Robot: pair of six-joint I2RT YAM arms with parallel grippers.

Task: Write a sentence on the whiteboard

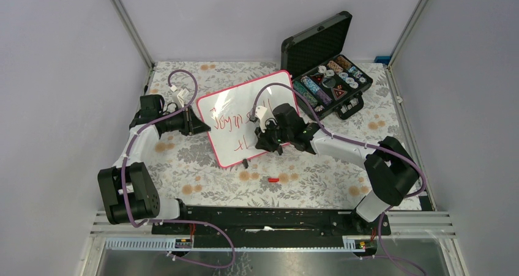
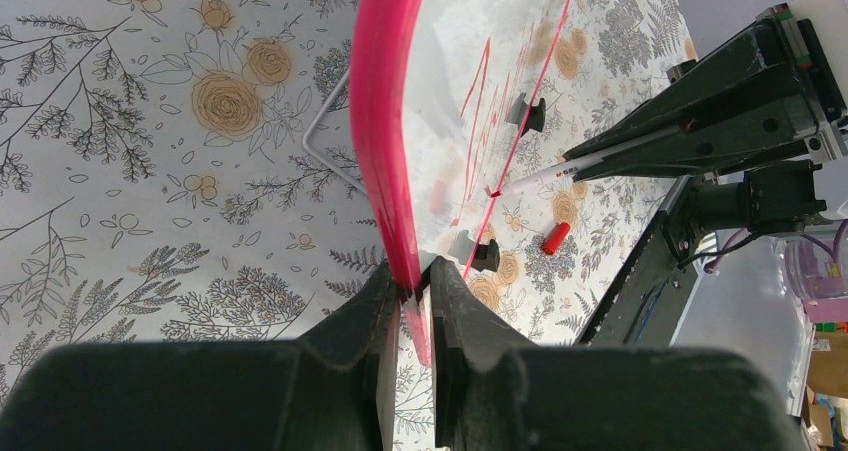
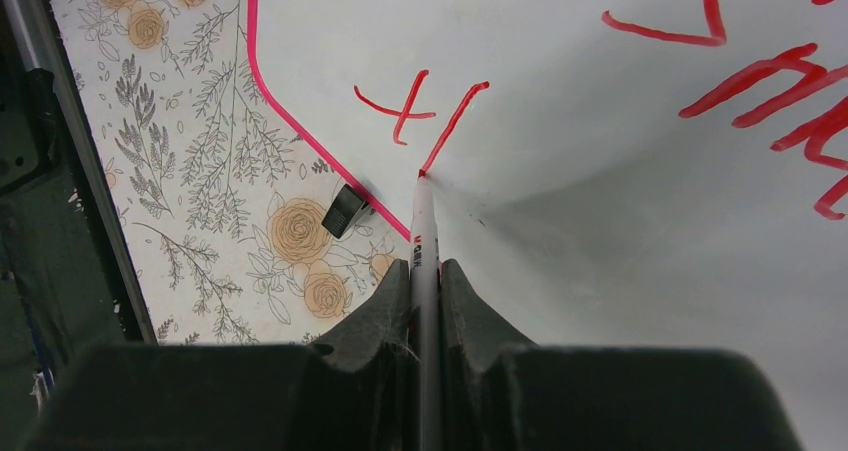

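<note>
Whiteboard (image 1: 269, 86) mid-table, just left of open black case (image 1: 324, 62). Left claw (image 2: 412, 276) clamped on pink left rim, likely to steady it against pen pressure. Right claw (image 3: 425, 271) clamped on red marker (image 3: 424, 221), tip pressed to board at stroke's end. Sentence (image 1: 227, 118) unfinished, second line barely begun. Red cap (image 1: 273, 180) loose on table (image 1: 202, 184), near side.

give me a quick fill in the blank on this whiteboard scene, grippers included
1. The left gripper is shut on the whiteboard's pink rim; the right gripper is shut on a ____.
2. The sentence on it is written in ____ ink.
3. The black case beyond the whiteboard stands ____.
Missing words: marker; red; open.
</note>
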